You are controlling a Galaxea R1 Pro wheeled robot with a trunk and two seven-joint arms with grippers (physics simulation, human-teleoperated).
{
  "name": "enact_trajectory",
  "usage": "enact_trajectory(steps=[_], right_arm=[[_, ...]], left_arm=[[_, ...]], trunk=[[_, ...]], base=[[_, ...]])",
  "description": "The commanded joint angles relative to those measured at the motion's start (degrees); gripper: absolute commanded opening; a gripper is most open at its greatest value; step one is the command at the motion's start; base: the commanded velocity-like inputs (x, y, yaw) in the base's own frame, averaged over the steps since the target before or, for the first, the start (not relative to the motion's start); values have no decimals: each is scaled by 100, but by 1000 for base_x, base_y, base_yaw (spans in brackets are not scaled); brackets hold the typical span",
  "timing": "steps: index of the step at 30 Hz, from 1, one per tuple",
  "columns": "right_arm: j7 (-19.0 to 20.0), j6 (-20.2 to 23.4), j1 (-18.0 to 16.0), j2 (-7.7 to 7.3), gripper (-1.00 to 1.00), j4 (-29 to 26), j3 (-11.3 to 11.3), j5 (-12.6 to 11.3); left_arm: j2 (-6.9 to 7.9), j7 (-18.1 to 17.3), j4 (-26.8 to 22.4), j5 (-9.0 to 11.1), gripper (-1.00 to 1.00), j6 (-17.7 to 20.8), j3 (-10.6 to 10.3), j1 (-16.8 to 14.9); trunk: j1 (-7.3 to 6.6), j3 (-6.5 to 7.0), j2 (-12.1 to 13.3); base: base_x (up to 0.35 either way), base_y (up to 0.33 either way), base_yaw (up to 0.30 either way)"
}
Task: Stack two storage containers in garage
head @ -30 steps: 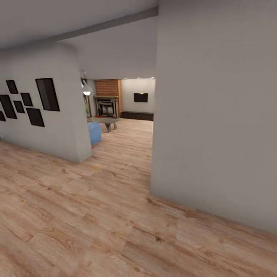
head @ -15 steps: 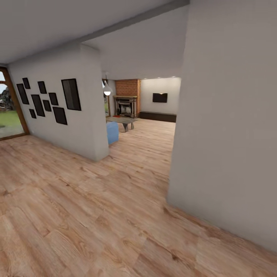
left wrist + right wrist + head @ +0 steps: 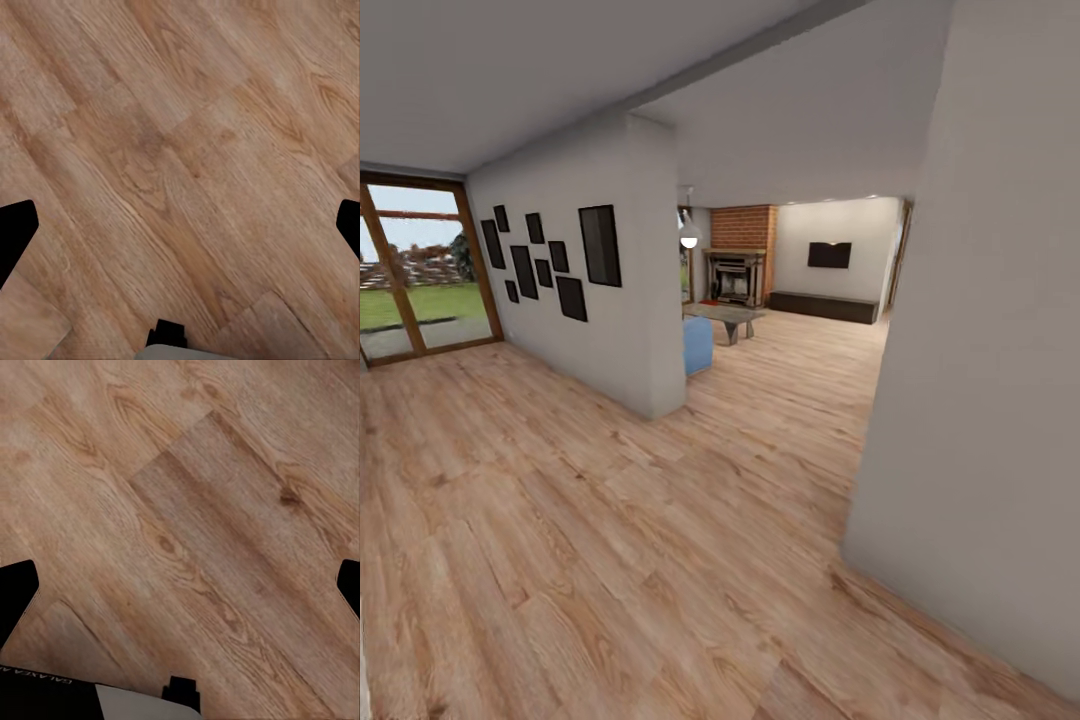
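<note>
Hallway, light wood plank floor (image 3: 610, 540) running ahead into the living room (image 3: 800, 300) through a gap between two white walls. Left wall (image 3: 630, 330) carries a cluster of dark picture frames (image 3: 550, 265); right wall (image 3: 990, 400) close, blank. Far left, a glazed door (image 3: 420, 270) onto grass.

Living room lies far ahead: brick fireplace (image 3: 740, 265), dark low cabinet (image 3: 825, 307) along the back wall, black screen (image 3: 829, 254) above it, grey coffee table (image 3: 725, 317), corner of a blue sofa (image 3: 697, 345) just behind the left wall's end, pendant lamp (image 3: 689, 236) above.

Left jaws (image 3: 180, 229): fingertips (image 3: 16, 232) at opposite edges of the wrist view, spread wide, nothing between, plank floor beyond. Right jaws (image 3: 180, 589): the same, spread and empty over planks.
</note>
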Motion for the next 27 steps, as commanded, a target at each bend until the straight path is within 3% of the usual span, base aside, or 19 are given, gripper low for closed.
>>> enact_trajectory(steps=[1, 12, 27], right_arm=[[-2, -46, -11, -2, 100, 26, 27, 28], [-2, -47, -11, 1, 100, 27, 27, 23], [-2, -48, -11, -2, 100, 26, 27, 22]], left_arm=[[0, -19, 19, 52, 100, -29, -3, -10], [1, -18, 19, 52, 100, -30, -3, -10], [0, -10, 19, 52, 100, -29, -3, -10]], trunk=[[5, -10, -8], [5, -10, -8], [5, -10, -8]], base=[[327, 0, 300], [327, 0, 284], [327, 0, 27]])
